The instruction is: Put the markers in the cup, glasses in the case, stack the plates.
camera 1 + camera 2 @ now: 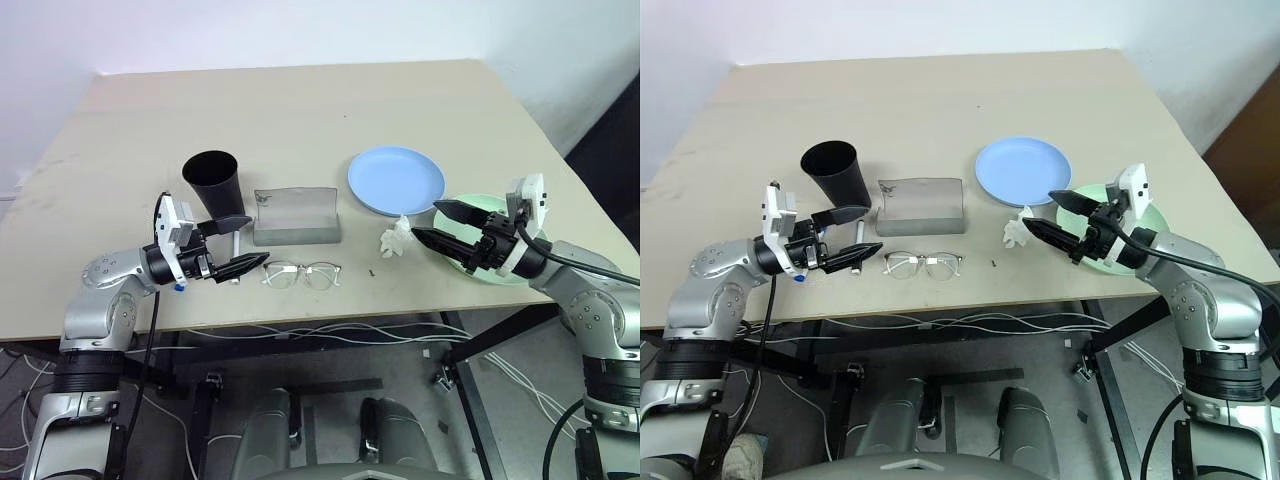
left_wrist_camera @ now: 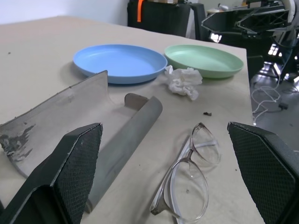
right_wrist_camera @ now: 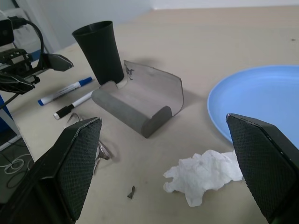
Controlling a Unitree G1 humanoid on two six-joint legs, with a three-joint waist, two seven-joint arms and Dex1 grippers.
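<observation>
From my remote station, both of the robot's hands hang level over the near edge of the tabletop (image 1: 300, 110), fingers spread wide and holding nothing. The left hand (image 1: 237, 244) points inward toward the middle of the scene, with the glasses (image 1: 302, 274) lying flat and folded just beyond its fingertips, lenses side by side near the front edge. The right hand (image 1: 448, 225) points inward from the other side, above the mint green plate (image 2: 204, 59), its lower finger reaching toward a crumpled white tissue (image 1: 396, 238) that lies between the two plates' near rims.

The light blue plate (image 1: 396, 180) sits just beside the green one, farther from me; the two are not stacked. The grey case (image 1: 296, 216) stands open at centre, lid raised, empty, directly behind the glasses. The black cup (image 1: 212, 181) stands upright beside the case, on the robot's left.

In the right wrist view the two markers lie on the tabletop in front of the cup, roughly parallel: the blue-capped marker (image 3: 65, 91) farther out, the black-capped marker (image 3: 74, 105) closer to the case. Neither is in the cup. A small dark speck (image 3: 131, 191) lies on the bare surface between the tissue and the glasses.
</observation>
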